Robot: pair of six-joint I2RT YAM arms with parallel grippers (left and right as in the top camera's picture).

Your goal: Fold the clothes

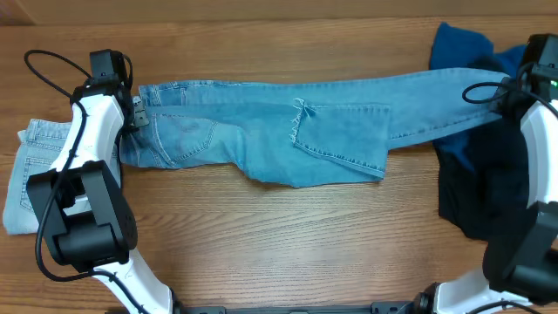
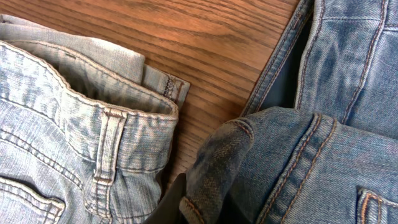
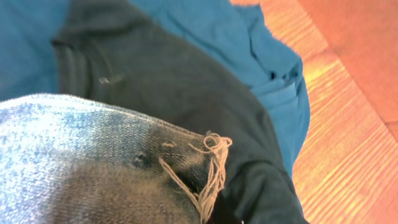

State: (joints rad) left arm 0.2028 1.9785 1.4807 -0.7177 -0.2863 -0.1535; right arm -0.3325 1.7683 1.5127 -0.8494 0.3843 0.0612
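**Progress of the fold, all three views.** Shows the long light-blue jeans (image 1: 261, 131) lying lengthwise across the bench (image 1: 279, 249), waist to the left. Shows one leg drawn out to the right and the other doubled back, its frayed hem near the middle.

Places the left gripper (image 1: 135, 112) at the waistband, closed on a bunched fold of denim, as seen from the left wrist. Places the right gripper (image 1: 504, 94) at the far hem, above the dark navy garment (image 1: 479, 196) and beside the royal-blue garment (image 1: 462, 44). Judges it shut and apparently gripping the hem, though denim fills the right wrist view and hides the jaws.

Sets the paler washed jeans (image 1: 35, 174) at the left edge, compact and apparently folded already.

Judged as early to middle: perhaps one garment done, the long jeans only partly folded and still stretched full length, and the two dark garments at right still heaped and waiting.
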